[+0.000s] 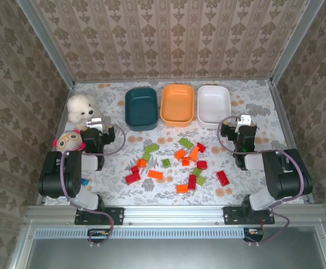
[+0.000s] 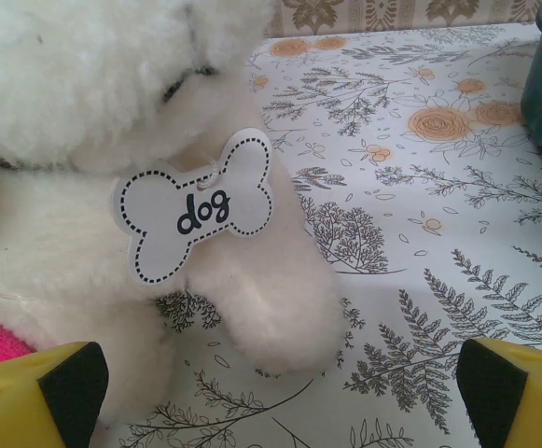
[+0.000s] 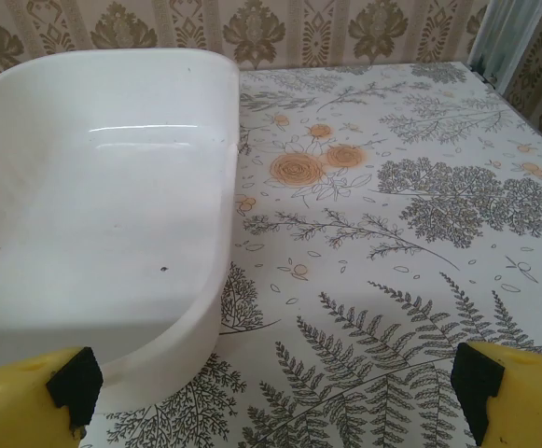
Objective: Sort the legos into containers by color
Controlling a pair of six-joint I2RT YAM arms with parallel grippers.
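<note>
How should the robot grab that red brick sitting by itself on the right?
Probably from straight above with the right gripper, its fingers closing across the narrow width of the red brick. It lies flat, long and slanted, with nothing crowding its long sides.

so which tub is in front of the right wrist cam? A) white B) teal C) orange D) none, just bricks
A: the white tub sits at the left of the right wrist view, just beyond the open right pincer.
</note>
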